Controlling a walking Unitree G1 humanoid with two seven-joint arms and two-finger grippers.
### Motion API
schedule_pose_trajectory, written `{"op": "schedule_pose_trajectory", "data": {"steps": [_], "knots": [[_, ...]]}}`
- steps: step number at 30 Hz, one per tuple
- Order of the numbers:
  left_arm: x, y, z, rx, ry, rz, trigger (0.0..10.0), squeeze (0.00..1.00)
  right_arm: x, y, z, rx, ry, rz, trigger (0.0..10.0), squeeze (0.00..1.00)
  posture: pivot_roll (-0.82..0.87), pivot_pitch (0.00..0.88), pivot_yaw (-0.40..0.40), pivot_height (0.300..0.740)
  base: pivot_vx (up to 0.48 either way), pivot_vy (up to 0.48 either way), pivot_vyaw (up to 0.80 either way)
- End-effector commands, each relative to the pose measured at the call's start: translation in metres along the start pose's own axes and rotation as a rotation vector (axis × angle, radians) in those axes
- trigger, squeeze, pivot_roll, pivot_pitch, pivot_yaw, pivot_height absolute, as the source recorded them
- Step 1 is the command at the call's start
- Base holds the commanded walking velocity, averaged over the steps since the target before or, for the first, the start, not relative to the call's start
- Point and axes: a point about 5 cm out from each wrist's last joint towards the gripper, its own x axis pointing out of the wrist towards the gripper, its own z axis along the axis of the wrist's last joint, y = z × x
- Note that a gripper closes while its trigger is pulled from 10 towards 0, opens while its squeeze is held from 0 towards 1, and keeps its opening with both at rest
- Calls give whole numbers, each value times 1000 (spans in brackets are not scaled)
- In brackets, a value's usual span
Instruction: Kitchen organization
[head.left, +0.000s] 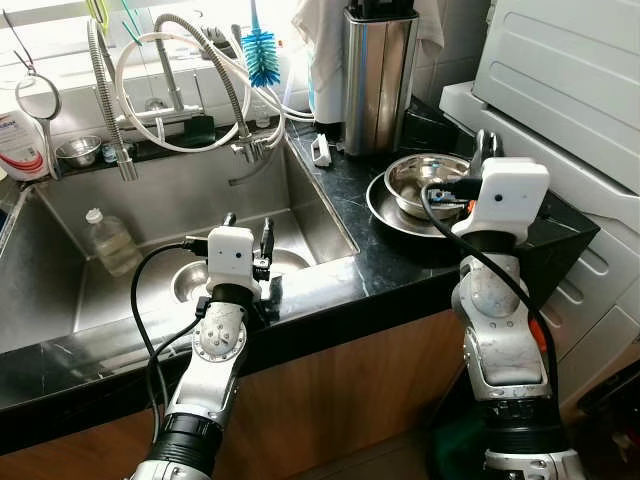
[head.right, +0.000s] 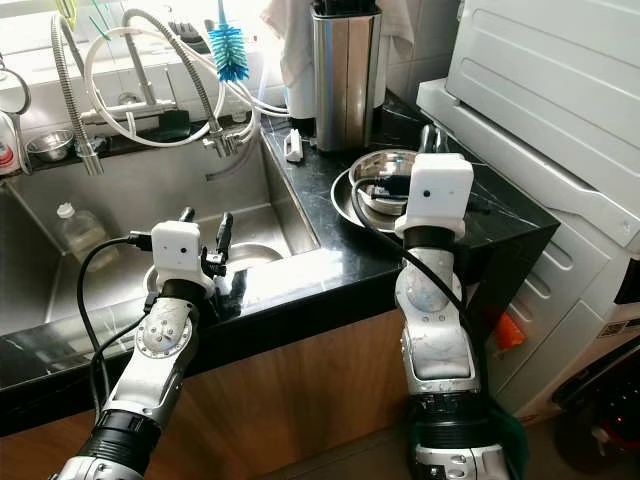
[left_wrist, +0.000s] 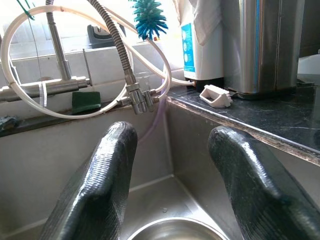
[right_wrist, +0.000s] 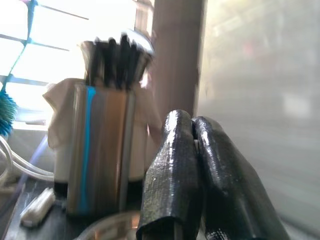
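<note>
My left gripper (head.left: 248, 224) hangs open over the steel sink (head.left: 320, 215), high above a steel bowl (head.left: 188, 281) on the sink floor. In the left wrist view the bowl's rim (left_wrist: 170, 231) lies below the two spread fingers (left_wrist: 102, 175), with nothing between them. My right gripper (head.left: 485, 146) is shut and holds nothing, raised over a steel bowl (head.left: 410, 180) nested in a wider steel dish (head.left: 385, 214) on the black counter (head.left: 340, 275). In the right wrist view its fingers (right_wrist: 172, 165) are pressed together, facing a steel utensil holder (right_wrist: 102, 150).
A plastic bottle (head.left: 110, 241) stands in the sink's left part. Spring faucets and white hoses (head.left: 235, 95) arch over the sink, with a blue brush (head.left: 262, 55) behind. The steel holder (head.left: 378, 75) stands at the counter's back. A white appliance (head.left: 570, 80) rises on the right.
</note>
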Motion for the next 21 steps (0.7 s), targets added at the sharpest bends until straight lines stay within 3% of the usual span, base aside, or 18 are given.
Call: {"op": "schedule_pose_trajectory", "data": {"steps": [1, 8, 9, 10, 11, 15, 18, 21], "knots": [[1, 2, 3, 2, -17, 7, 10000, 0, 6, 8, 29, -31, -154, 48, 0, 0, -145, 0, 47, 740, 0, 0, 0], [2, 1, 3, 1, -19, 9, 10000, 0, 2, 27, 43, 4, -256, 188, 0, 0, -146, 0, 46, 740, 0, 0, 0], [3, 1, 4, 2, -21, 10, 10000, 0, 2, 30, 45, 24, -264, 211, 4549, 0, -144, 0, 45, 740, 0, 0, 0], [3, 1, 4, 2, -22, 11, 10000, 0, 2, 31, 45, 32, -264, 215, 4549, 0, -144, 0, 45, 740, 0, 0, 0], [3, 2, 4, 2, -23, 13, 10000, 0, 1, 33, 45, 62, -260, 238, 10000, 0, -144, 0, 44, 740, 0, 0, 0], [3, 2, 4, 3, -25, 18, 10000, 0, 0, 41, 39, 214, -178, 296, 10000, 0, -143, 0, 42, 740, 0, 0, 0], [3, 2, 4, 4, -26, 21, 10000, 0, -2, 50, 24, 450, -9, 399, 10000, 0, -144, 0, 39, 740, 0, 0, 0], [3, 2, 4, 4, -26, 22, 10000, 0, -5, 53, 13, 488, 48, 456, 10000, 0, -142, 0, 37, 740, 0, 0, 0]]}}
